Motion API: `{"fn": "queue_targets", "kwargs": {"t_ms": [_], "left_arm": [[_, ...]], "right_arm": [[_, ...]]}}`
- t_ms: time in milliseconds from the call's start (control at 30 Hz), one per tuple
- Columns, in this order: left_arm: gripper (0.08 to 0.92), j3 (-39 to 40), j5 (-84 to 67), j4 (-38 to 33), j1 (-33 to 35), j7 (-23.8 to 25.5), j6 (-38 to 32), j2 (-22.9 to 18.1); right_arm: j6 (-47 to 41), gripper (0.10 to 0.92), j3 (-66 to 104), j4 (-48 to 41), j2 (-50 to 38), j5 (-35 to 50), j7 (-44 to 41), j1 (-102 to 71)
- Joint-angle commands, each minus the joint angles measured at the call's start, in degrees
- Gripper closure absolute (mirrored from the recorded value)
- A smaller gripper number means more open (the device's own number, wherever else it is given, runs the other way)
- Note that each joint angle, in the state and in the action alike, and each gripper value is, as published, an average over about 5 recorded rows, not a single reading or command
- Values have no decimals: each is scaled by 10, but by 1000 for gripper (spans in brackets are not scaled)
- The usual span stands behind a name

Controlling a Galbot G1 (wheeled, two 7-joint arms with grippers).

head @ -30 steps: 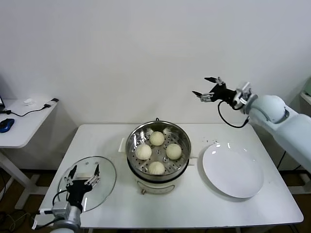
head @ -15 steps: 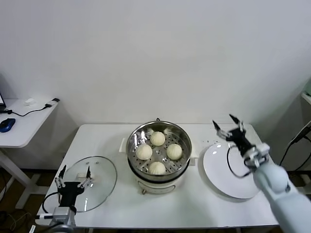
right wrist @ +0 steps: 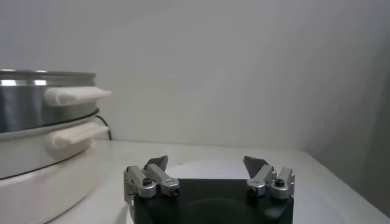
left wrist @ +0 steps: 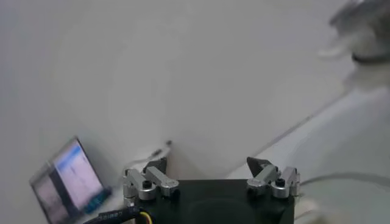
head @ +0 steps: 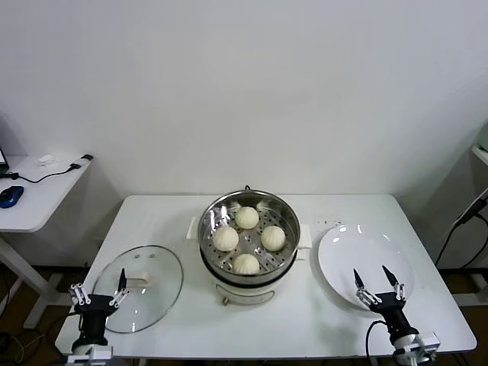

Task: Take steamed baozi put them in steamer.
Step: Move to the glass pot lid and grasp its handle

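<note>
Several cream-white baozi lie on the perforated tray inside the shiny steel steamer at the table's middle. The steamer's side also shows in the right wrist view. My left gripper is open and empty, low at the table's front left, by the glass lid. My right gripper is open and empty, low at the front right, at the near edge of the white plate. In the wrist views the left gripper and the right gripper hold nothing.
The empty white plate also shows in the right wrist view. A side table with a blue mouse and cables stands at the far left. A white wall runs behind the table.
My right arm has swung down from high at the back right to the table's front right edge. My left gripper has moved further left, off the lid.
</note>
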Motion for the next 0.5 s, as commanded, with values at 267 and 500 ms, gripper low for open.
{"fn": "queue_targets", "kwargs": {"t_ms": [267,500], "left_arm": [[177,15,421,135,10,-127,51,28],[177,22,440,162,-39,-114,69,22]], "right_arm": [[-28,203,34,11,56,-45,51,-27],[-37,203,38,18,63,-50,54,-22]]}}
